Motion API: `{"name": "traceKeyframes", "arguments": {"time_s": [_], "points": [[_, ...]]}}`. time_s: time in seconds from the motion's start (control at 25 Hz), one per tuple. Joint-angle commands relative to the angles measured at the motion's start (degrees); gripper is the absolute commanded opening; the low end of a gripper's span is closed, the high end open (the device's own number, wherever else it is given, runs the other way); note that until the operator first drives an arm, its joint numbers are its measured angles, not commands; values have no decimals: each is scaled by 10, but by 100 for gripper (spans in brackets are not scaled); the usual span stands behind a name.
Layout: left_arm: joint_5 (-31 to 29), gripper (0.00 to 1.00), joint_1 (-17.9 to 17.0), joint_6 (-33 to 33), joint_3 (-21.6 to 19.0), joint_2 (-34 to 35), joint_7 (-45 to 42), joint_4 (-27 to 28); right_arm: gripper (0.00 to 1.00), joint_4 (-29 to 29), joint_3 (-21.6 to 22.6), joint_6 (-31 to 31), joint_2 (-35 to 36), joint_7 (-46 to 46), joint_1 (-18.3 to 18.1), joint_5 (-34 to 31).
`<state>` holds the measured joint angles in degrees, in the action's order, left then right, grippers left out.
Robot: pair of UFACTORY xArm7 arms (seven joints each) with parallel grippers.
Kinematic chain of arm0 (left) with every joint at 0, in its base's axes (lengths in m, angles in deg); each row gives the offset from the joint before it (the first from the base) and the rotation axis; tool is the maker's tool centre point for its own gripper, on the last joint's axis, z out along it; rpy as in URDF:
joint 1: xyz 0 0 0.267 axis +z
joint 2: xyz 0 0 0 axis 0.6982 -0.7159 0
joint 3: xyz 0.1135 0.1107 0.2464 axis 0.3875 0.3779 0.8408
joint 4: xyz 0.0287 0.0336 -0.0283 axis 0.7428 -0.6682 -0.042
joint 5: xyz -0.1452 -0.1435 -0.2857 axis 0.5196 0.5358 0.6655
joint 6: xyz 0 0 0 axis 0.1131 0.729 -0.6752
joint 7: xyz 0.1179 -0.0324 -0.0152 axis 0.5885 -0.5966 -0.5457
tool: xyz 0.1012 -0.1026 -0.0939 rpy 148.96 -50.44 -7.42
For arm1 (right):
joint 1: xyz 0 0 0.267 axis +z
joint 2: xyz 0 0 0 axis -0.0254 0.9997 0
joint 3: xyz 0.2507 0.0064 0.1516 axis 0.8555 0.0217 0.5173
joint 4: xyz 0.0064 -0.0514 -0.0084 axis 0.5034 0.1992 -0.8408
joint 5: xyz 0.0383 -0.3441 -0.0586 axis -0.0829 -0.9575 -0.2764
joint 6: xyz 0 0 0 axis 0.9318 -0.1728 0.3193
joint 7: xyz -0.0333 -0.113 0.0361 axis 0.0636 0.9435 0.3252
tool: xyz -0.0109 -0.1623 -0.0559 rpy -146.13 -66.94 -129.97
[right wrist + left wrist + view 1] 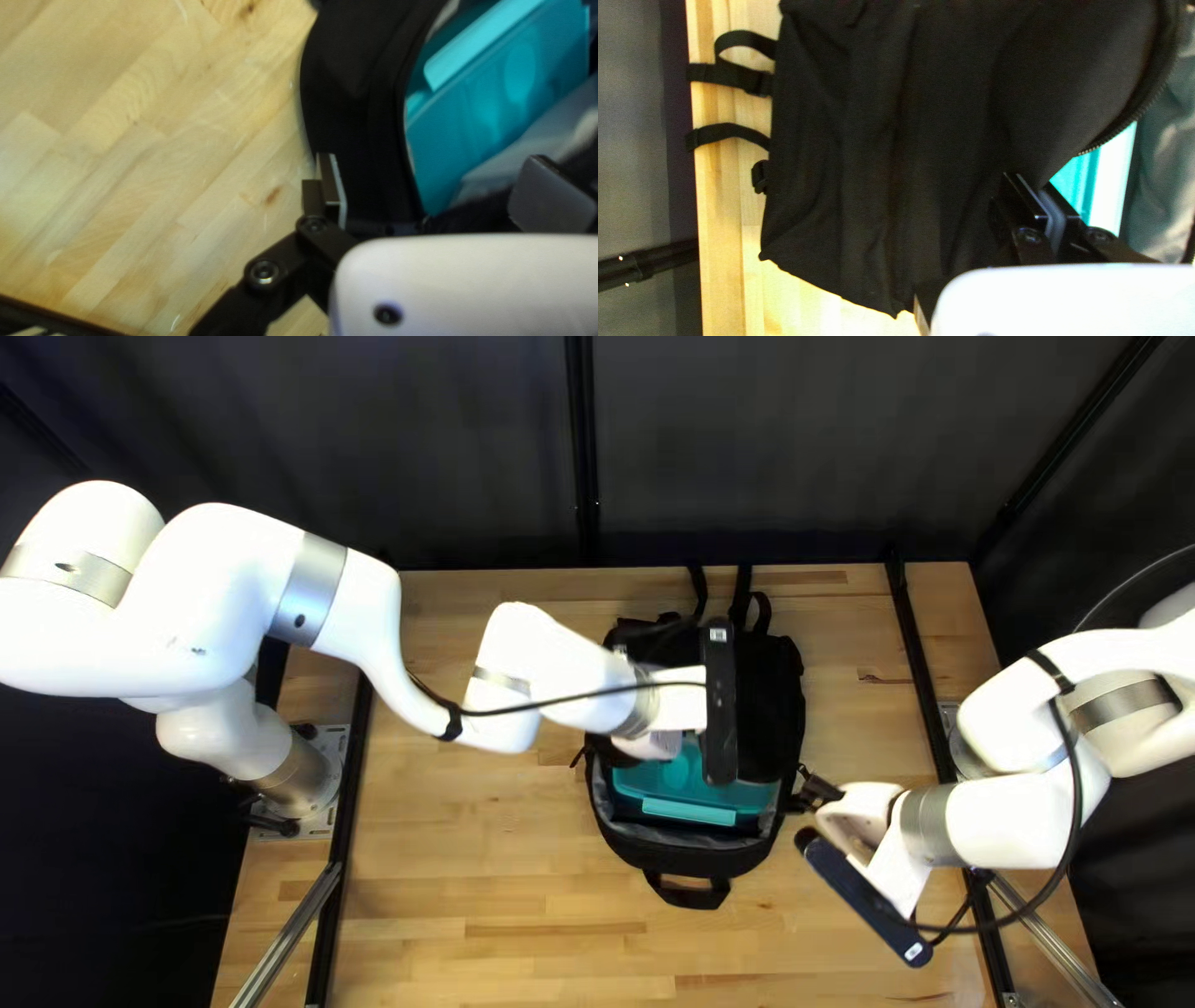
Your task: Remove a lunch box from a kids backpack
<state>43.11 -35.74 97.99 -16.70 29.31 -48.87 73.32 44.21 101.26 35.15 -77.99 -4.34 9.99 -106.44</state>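
Note:
In the top left view the black backpack (772, 697) lies with its main pocket unzipped, and a teal lunch box (691, 787) shows inside. My left gripper (650, 747) is over the pocket, its fingertips hidden there. The left wrist view has the left gripper (1047, 190) shut on the flap's edge, the teal box (1086, 177) partly visible past it. At the backpack's right side is my right gripper (817, 792). In the right wrist view, the right gripper (439, 196) is open, its fingers wide apart over the bag's rim (358, 106), close to the lunch box (492, 118).
Bare wooden tabletop (486, 871) extends left of and in front of the backpack. Shoulder straps (743, 597) stretch toward the table's far edge, and a carry handle (688, 892) lies at the near end. Black rails run along both sides of the table.

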Motion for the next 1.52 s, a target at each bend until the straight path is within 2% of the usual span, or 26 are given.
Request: {"name": "traceKeyframes", "arguments": {"time_s": [0.04,0.24,0.4,0.44,0.48,0.52,0.56,0.6,0.84,1.08,1.52], "points": [[18,0,9,-10,6,1,11,1,100,-28,-1,-53,71,-15,-30,-60],[26,0,16,-24,11,7,13,-6,100,-39,-14,-118,136,-50,-60,-138],[19,0,15,-31,12,9,0,-9,99,-38,-21,-147,160,-85,-73,-186],[16,0,15,-30,12,10,-3,-9,82,-35,-22,-152,162,-96,-75,-197],[16,0,15,-30,11,10,-4,-8,77,-32,-22,-156,163,-106,-76,-206],[16,0,15,-28,11,11,-4,-7,34,-30,-22,-158,164,-112,-76,-212],[16,0,15,-27,11,11,-4,-5,10,-27,-22,-162,165,-125,-78,-223],[16,0,15,-26,12,11,-4,-4,0,-25,-21,-164,166,-131,-78,-228],[32,0,20,-14,15,13,16,8,0,-19,-12,-168,174,-186,-71,-266],[61,0,30,-6,22,14,37,17,0,-5,4,-160,164,-203,-56,-253],[118,0,45,29,34,16,72,44,0,32,18,-129,119,-146,-14,-146]]}}
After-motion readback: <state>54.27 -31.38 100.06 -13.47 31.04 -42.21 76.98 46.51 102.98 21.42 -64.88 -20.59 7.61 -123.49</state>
